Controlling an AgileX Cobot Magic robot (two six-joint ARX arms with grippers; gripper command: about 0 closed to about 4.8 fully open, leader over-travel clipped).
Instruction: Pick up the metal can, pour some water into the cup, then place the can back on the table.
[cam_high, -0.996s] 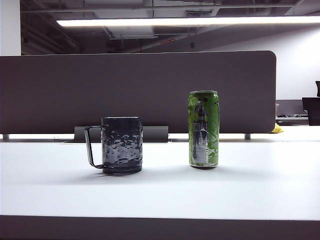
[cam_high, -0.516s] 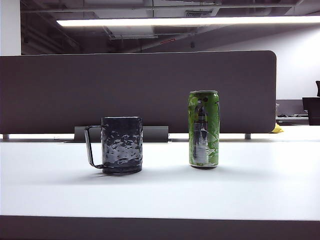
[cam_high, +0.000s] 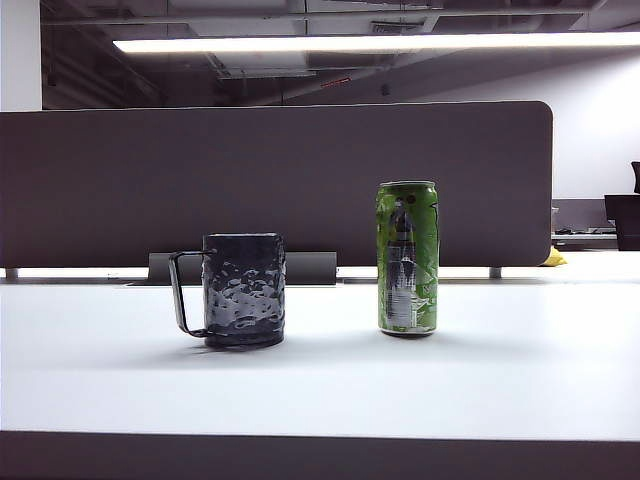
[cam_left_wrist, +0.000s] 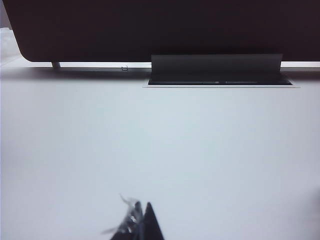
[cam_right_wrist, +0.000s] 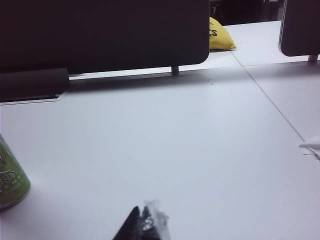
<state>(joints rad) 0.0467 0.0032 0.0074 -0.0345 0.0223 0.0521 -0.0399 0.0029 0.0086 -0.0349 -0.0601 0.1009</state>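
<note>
In the exterior view the can (cam_high: 407, 258) stands upright on the white tabletop (cam_high: 320, 385), with the cup (cam_high: 243, 290) upright well apart from it, its wire handle turned away from the can; the cup's inside cannot be seen from this level, and the can's top is hidden too, so what either holds cannot be told. A dark divider (cam_high: 275, 185) runs behind both, and neither claw shows here. In the left wrist view only the dark tips of the left claw (cam_left_wrist: 139, 226) show, pressed together and closed on nothing, low over bare tabletop, with the divider's foot and a grey tray (cam_left_wrist: 218, 70) far ahead of it; cup and can are out of sight. In the right wrist view the right claw (cam_right_wrist: 143, 226) is likewise closed and empty above the tabletop, the can's green base (cam_right_wrist: 11, 177) standing off to its side, apart from the tips, and a yellow bag (cam_right_wrist: 220, 36) lies far beyond.
</note>
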